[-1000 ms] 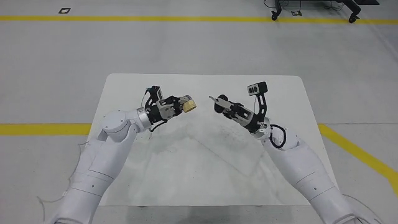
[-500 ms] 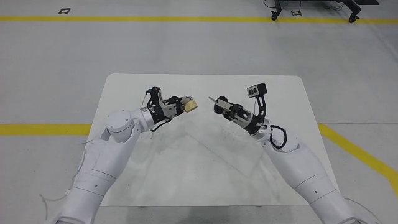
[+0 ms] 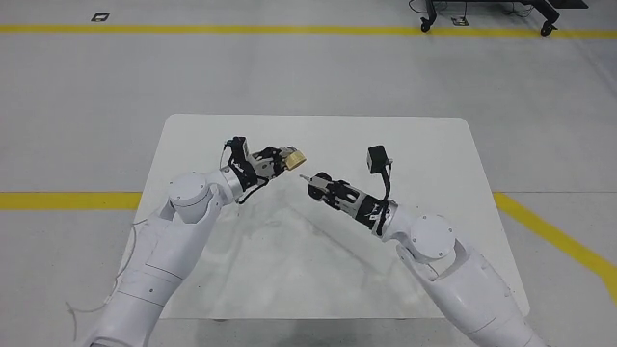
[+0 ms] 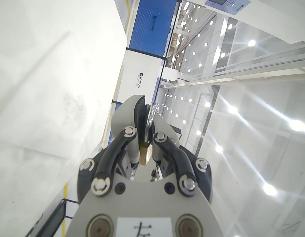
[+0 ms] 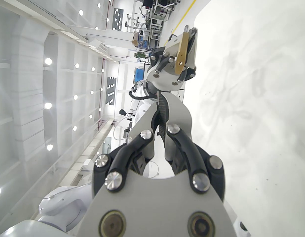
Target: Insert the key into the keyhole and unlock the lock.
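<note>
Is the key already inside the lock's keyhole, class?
No: the top view shows the key in the right gripper apart from the brass lock in the left gripper, with a clear gap between them.

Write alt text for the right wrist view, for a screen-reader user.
The right gripper, its fingers shut on a thin key seen edge-on, points at a brass lock held in the left gripper just beyond, with a gap between key and lock. The white table lies alongside them.

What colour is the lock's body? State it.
Brass gold. The lock, held in the left hand, shows best in the right wrist view.
</note>
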Controlling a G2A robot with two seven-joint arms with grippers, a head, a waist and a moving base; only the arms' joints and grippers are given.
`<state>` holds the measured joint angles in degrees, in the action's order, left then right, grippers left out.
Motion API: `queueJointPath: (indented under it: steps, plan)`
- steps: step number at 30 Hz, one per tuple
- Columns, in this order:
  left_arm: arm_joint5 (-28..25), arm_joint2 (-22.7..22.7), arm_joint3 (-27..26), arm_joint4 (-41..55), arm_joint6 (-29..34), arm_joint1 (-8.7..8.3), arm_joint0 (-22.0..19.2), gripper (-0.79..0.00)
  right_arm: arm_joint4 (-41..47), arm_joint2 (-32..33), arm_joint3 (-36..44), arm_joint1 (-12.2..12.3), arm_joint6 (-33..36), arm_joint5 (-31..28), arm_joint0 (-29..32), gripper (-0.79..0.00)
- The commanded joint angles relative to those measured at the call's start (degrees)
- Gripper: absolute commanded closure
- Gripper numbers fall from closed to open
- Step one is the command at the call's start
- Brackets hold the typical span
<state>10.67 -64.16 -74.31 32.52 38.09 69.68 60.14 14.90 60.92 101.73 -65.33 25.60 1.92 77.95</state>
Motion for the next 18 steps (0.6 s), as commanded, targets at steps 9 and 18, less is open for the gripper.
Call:
queueJointPath:
  steps: [9, 18]
  plan:
    - [-0.2, 0.2, -1.0, 0.7, -1.0, 0.15, 0.7, 0.000, -0.1, 0.0, -0.1, 0.0, 0.0, 0.0, -0.1, 0.000]
    - [-0.4, 0.4, -2.0, -0.4, -2.3, 0.30, 1.1, 0.000, -4.6, -2.6, 0.7, -1.0, -9.6, 4.6, 0.6, 0.000]
